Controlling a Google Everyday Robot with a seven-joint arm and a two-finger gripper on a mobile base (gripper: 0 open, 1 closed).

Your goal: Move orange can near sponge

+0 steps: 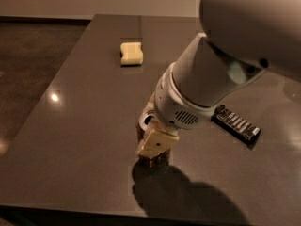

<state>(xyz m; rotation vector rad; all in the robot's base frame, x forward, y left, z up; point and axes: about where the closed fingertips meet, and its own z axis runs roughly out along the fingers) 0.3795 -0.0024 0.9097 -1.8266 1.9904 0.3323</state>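
The orange can (142,130) stands at the near middle of the dark table (84,121), its silver top showing under the wrist. My gripper (150,150) reaches down over it, closing on the can; one cream finger (155,142) lies across the can's front and hides most of its side. The other finger is hidden behind the can. The pale yellow sponge (130,53) lies at the far side of the table, well beyond the can and slightly left of it.
A flat black rectangular bar (236,125) lies to the right of the can. My large white arm (221,65) covers the upper right of the view. The table's left edge borders dark floor (28,55); its near edge runs just below the can's shadow.
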